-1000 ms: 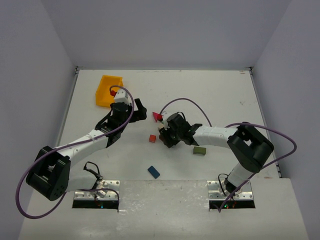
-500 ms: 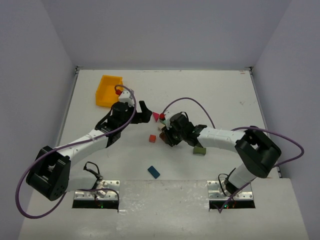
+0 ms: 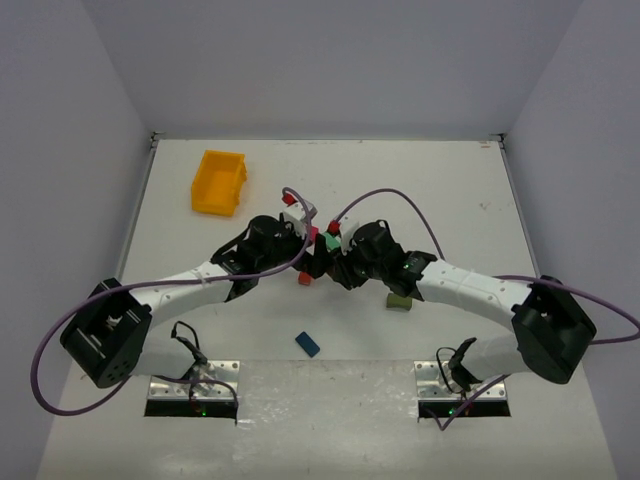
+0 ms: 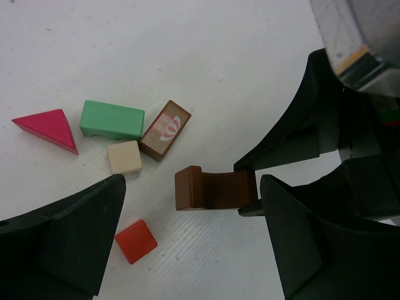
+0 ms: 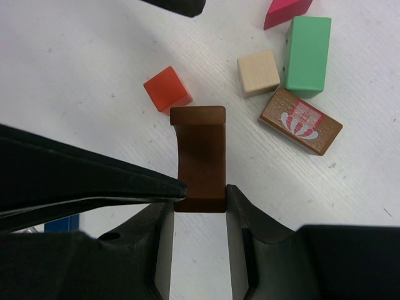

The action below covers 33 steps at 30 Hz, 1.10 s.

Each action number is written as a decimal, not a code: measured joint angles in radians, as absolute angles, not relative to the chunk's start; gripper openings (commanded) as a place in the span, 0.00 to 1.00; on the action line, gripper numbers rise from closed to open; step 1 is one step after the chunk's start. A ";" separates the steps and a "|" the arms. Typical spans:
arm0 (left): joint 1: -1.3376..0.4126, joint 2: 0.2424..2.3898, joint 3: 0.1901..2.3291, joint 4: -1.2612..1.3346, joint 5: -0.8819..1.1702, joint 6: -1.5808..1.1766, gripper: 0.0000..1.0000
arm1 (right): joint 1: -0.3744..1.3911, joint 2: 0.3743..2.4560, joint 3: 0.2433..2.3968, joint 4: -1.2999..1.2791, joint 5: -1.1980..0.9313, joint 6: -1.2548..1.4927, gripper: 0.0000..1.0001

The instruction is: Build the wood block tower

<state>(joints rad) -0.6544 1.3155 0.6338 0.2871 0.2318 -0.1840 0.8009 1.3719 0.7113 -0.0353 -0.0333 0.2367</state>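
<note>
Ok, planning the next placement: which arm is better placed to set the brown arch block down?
Right, most likely: the right tool is shut on the brown arch block; the left tool hangs open, holding nothing.

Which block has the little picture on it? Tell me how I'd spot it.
Look near the middle of the white table. There a flat brown brick lies next to the cream cube and the green brick. It alone carries a red-and-white printed emblem on its top face.
</note>
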 measured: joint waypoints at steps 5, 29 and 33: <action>-0.671 1.329 0.643 0.277 0.234 -0.163 0.69 | 0.801 1.339 0.712 -0.053 -0.002 0.253 0.27; -0.683 1.342 0.655 0.264 0.222 -0.161 0.16 | 0.796 1.263 0.723 -0.084 -0.040 0.273 0.29; -0.683 1.342 0.655 0.258 0.222 -0.159 0.00 | 0.793 1.263 0.737 -0.093 -0.052 0.269 0.31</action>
<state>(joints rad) -0.6827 1.3421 0.6548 0.2577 0.2218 -0.1594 0.7928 1.2630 0.7368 -0.0926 -0.0518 0.2693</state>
